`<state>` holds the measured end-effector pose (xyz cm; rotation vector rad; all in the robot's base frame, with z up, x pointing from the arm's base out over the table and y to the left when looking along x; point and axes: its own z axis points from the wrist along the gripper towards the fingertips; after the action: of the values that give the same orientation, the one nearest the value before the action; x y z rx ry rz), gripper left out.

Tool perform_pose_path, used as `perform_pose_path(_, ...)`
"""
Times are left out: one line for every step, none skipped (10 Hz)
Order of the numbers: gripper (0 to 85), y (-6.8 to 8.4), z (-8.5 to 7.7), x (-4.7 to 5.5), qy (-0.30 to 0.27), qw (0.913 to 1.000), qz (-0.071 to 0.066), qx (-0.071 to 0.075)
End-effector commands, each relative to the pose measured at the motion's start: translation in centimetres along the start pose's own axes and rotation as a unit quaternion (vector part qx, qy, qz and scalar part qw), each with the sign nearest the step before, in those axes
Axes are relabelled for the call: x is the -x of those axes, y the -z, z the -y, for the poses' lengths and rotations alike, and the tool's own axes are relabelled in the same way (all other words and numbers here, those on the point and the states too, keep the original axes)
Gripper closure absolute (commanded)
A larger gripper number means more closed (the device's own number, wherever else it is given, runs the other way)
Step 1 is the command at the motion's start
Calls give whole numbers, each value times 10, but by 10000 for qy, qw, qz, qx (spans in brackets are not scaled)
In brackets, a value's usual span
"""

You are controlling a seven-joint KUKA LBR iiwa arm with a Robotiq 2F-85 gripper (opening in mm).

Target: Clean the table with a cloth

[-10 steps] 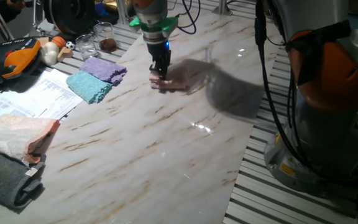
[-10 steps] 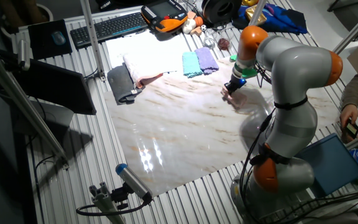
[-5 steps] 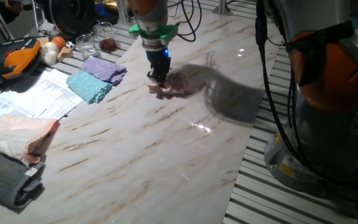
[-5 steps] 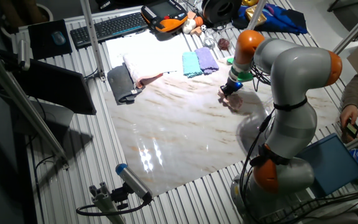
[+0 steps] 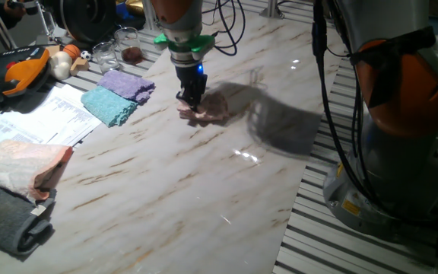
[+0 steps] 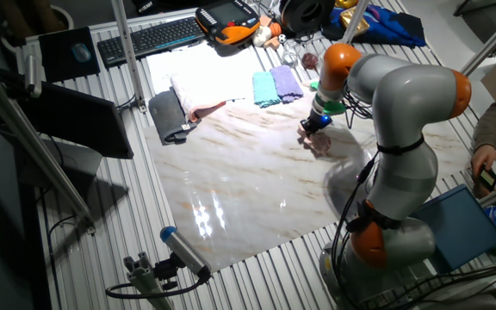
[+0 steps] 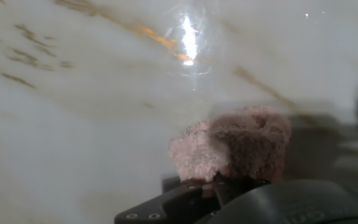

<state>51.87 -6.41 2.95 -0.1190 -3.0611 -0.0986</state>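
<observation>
The small dusty-pink cloth (image 5: 210, 111) lies on the white marble table (image 5: 204, 175), pressed down by my gripper (image 5: 192, 107). The gripper is shut on the cloth's left part, with the rest trailing to the right. In the other fixed view the gripper (image 6: 306, 135) holds the cloth (image 6: 318, 143) near the table's (image 6: 248, 189) far right part. In the hand view the pink terry cloth (image 7: 235, 144) bunches up just ahead of the fingers on the marble (image 7: 73, 124).
A teal cloth (image 5: 111, 105) and a lilac cloth (image 5: 128, 84) lie at the table's left edge. A pale peach cloth (image 5: 21, 165) and a dark grey cloth (image 5: 6, 221) lie further forward. Papers (image 5: 36, 122), glasses (image 5: 116, 46) and a pendant (image 5: 14, 68) sit beyond.
My gripper has dragged the pink cloth a short way to the left and toward the front across the marble, staying shut on it.
</observation>
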Motion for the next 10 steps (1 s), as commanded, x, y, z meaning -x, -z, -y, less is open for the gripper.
perform_pose_path(850,1,-5,0,-40,10000,3,0)
perform_pose_path(850,3,-11,1,-89,10000,-2,-31)
perform_pose_path(850,3,-14,2,-120,9999,-1,-39)
perform_pose_path(850,4,-17,3,-158,9999,-1,-39)
perform_pose_path(850,5,-22,5,-204,9998,-1,-39)
perform_pose_path(850,6,-27,6,-251,9997,-7,-47)
perform_pose_path(850,7,-31,8,-293,9995,7,-100)
perform_pose_path(850,5,-36,11,-332,9994,31,-104)
perform_pose_path(850,2,-39,15,-356,9993,87,-121)
perform_pose_path(850,-1,-41,20,-358,9991,145,-153)
